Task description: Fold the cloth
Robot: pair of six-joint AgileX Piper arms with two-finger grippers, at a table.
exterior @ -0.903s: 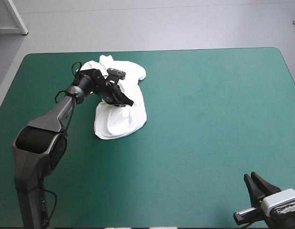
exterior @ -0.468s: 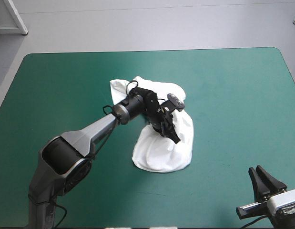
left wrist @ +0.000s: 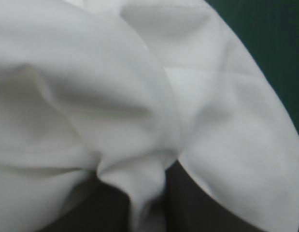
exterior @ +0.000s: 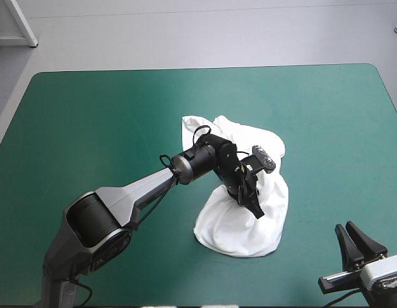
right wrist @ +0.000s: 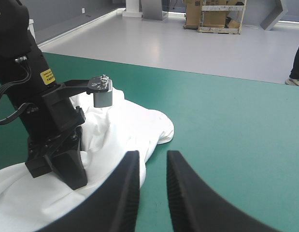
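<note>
The left end effector [exterior: 254, 208] is closed on the T-shirt [exterior: 243, 234]. In its wrist view a fold of white cloth runs down between the black fingers [left wrist: 190, 212]. The T-shirt is a crumpled heap lying under and around this end effector on the teal-green desk [exterior: 89, 109]. Its long axis goes from the far side toward the near edge. The right end effector [exterior: 356, 242] is open and holds nothing. The heap lies ahead of it, toward the left arm, near but not touching. I judge the left arm is the nearer one, so spreading should begin from its grip.
</note>
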